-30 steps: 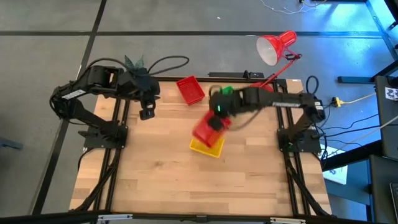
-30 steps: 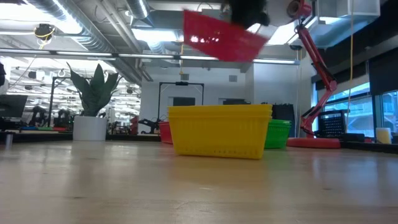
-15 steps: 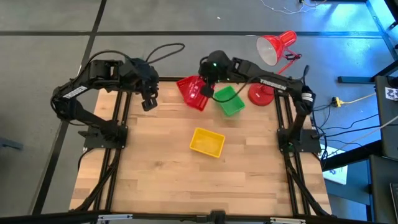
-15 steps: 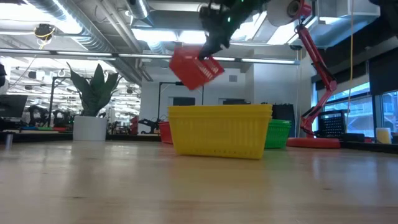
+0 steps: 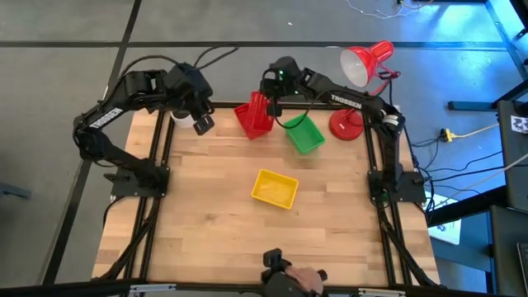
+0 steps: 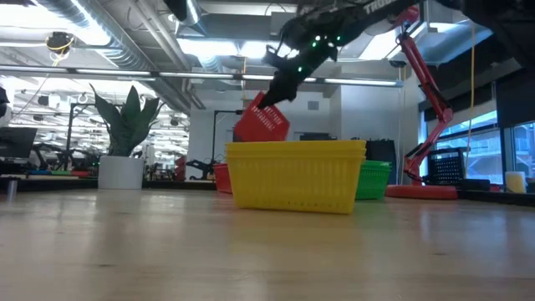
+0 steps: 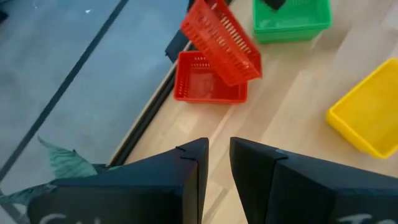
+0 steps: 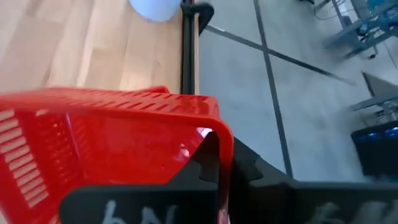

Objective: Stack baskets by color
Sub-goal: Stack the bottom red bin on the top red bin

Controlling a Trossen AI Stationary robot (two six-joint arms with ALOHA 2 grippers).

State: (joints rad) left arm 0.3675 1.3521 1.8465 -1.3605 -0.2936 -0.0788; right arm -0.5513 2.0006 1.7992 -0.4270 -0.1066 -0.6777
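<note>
My right gripper (image 5: 269,106) is shut on a red basket (image 5: 255,115) and holds it tipped steeply over a second red basket (image 7: 208,85). That second basket rests on its base at the table's far edge. A green basket (image 5: 304,134) stands to the right of them. A yellow basket (image 5: 275,189) sits alone mid-table. My left gripper (image 5: 202,124) hovers at the far left, its fingers (image 7: 194,163) a narrow gap apart with nothing between them. In the low view the yellow basket (image 6: 294,174) hides the held basket's lower end. My right gripper pinches the rim of one wall (image 8: 219,138) of the red basket near a corner, one finger inside the basket and one outside. It slants down from the table's right. The basket (image 6: 261,122) hangs tilted below the fingers. Whether it touches the red basket beneath, I cannot tell.
A red desk lamp (image 5: 364,64) with its round base (image 5: 342,124) stands at the far right corner. A potted plant (image 6: 125,134) in a white pot stands at the far left. A person's hand (image 5: 290,280) shows at the near edge. Bare wood surrounds the yellow basket.
My right gripper has carried the red basket from above the yellow basket toward the far edge and down over the other red basket. It rolled on the way, so the basket now stands steeply tipped. My left gripper has swung toward the far edge. A hand has appeared at the near edge.
</note>
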